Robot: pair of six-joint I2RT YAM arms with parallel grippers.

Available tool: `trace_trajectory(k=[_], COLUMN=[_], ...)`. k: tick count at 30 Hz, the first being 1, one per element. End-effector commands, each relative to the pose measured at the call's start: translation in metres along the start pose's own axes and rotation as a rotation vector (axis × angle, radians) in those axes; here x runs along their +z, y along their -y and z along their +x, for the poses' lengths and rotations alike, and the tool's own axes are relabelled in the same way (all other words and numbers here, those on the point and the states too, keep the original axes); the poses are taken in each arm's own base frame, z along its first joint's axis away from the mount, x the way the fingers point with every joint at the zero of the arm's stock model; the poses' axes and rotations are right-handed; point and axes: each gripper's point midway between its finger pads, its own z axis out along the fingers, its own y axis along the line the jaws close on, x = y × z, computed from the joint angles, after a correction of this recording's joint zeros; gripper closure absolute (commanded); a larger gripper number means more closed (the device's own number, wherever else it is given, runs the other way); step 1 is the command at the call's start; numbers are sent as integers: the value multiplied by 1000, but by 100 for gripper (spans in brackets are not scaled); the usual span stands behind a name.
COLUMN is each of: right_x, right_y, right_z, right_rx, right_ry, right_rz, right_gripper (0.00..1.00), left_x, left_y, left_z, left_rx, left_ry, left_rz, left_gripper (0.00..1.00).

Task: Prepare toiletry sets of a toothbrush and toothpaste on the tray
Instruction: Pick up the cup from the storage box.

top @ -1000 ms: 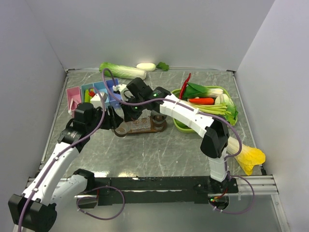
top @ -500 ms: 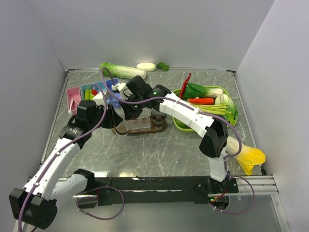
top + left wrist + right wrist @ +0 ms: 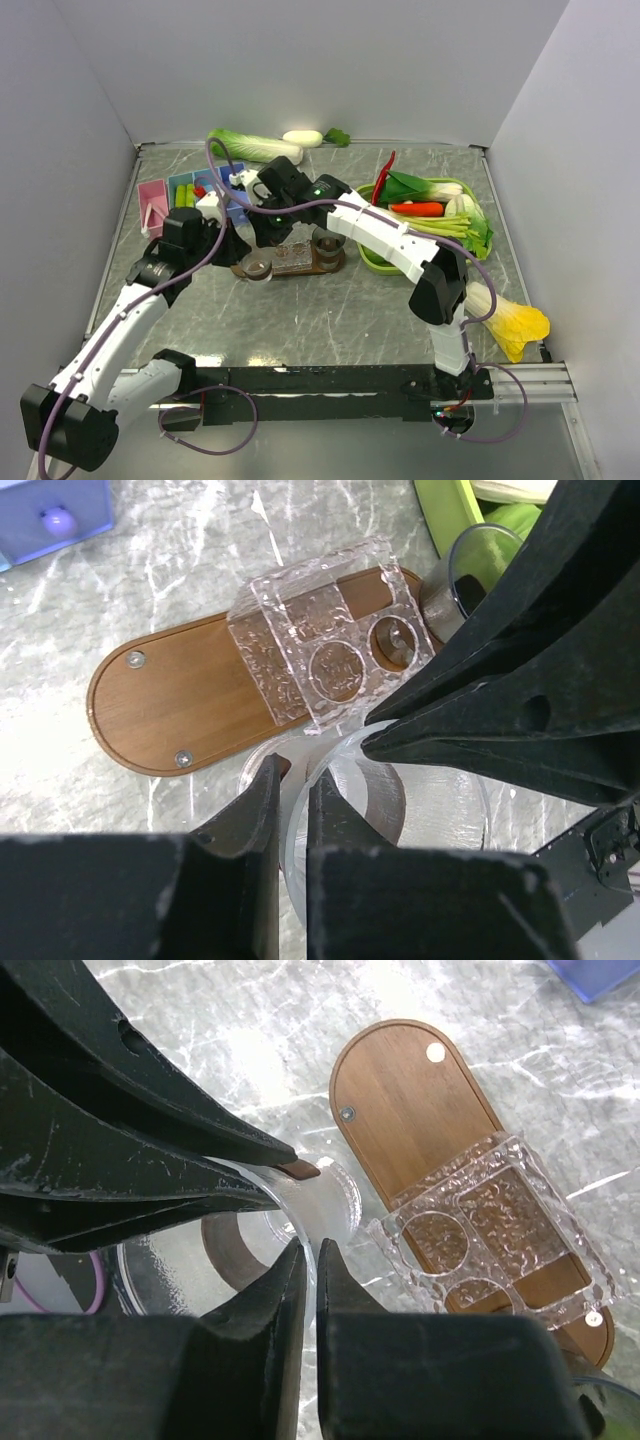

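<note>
Grey marble counter [image 3: 330, 320] between white walls; at far left a pink box [image 3: 200, 185]; the left claw [image 3: 295, 775] is clenched on the rim of a clear tumbler [image 3: 350, 790], the right claw [image 3: 311, 1250] pinching that same rim; the brown tray [image 3: 190, 695] lies just beside it, carrying a clear holder [image 3: 330, 640]; green basket [image 3: 372, 262] at right

Count across the views:
- tray [image 3: 296, 263] x1
- clear holder [image 3: 325, 645] x1, sitting on the tray, with 2 round holes
- tumbler x2: clear tumbler [image 3: 360, 790] x1, dark tumbler [image 3: 485, 555] x1
- blue box [image 3: 205, 184] x1; its contents are too small to count
- pink box [image 3: 152, 203] x1
- green basket [image 3: 368, 258] x1; red chili [image 3: 385, 172] x1 and orange piece [image 3: 418, 209] x1 in it, while the greens are too piled up to count
- Loose on the table: long cabbage [image 3: 250, 146] x1, white piece [image 3: 302, 137] x1, small green leaf [image 3: 338, 136] x1, yellow leafy vegetable [image 3: 515, 325] x1
</note>
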Motion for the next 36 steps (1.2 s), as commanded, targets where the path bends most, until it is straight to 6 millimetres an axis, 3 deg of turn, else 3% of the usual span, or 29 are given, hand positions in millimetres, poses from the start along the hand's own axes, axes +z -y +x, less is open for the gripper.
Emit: trace_trajectory(k=[1, 9, 15, 20, 22, 23, 25, 26, 29, 36], right_x=[-42, -70, -91, -116, -131, -128, -151, -149, -176, -218], right_y=[-11, -7, 0, 9, 20, 24, 31, 36, 38, 45], right_z=[-51, -56, -48, -39, -31, -16, -14, -3, 10, 37], right_rx=[-38, 28, 79, 170, 222, 245, 258, 273, 269, 255], right_ry=[196, 288, 331, 411, 461, 446, 508, 499, 555, 663], right_rz=[-25, -28, -13, -43, -37, -37, -8, 11, 63, 202], right_gripper=[83, 59, 49, 46, 45, 45, 44, 44, 43, 39], left_x=[-12, -20, -23, -24, -21, -21, -17, -15, -7, 8], left_y=[-7, -15, -24, -33, -36, -36, -37, -38, -39, -44], left_z=[-16, -24, -30, -37, -37, -39, -40, -40, -40, -50], left_rx=[-37, -193, -228, -275, -272, -270, -267, -267, -248, -148], left_ry=[104, 188, 217, 282, 290, 297, 306, 308, 300, 296], left_rz=[-57, -126, -187, -227, -234, -234, -230, -227, -218, -215], left_gripper=[99, 99, 99, 99, 99, 99, 99, 99, 99, 99])
